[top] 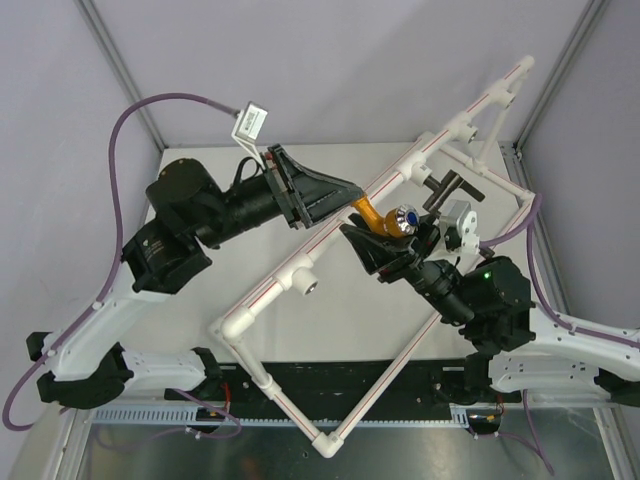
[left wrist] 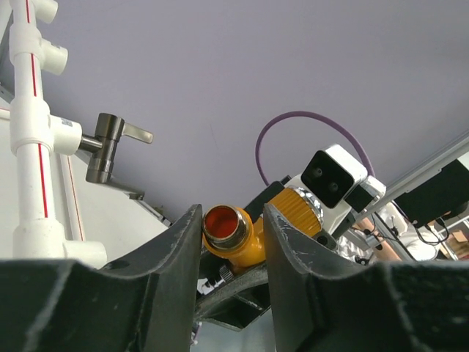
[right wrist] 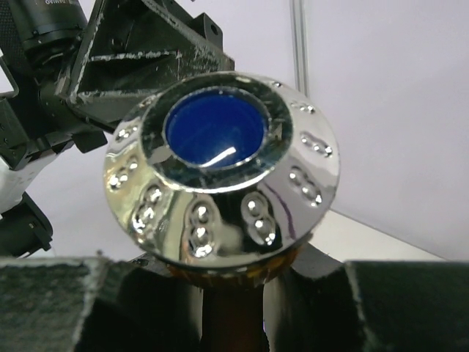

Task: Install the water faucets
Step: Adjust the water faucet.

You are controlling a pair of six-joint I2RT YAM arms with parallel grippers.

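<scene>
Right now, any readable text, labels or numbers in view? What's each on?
White print on the left arm's black housing: cropped and blurred, unreadable.
White tag on the purple cable: print too small to read.
No other text shows.

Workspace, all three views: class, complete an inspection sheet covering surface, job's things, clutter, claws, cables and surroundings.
Surface: white table, carrying the white pipe frame.
Job's things: orange-brass tap held aloft; black tap already fitted in the frame.
Clutter: nothing seen.
Claws: right claw shut on the tap below its knob; left claw straddles its open end, grip unclear.
Cables: a purple cable loops off each arm.
Surroundings: pale lavender-grey walls.
</scene>
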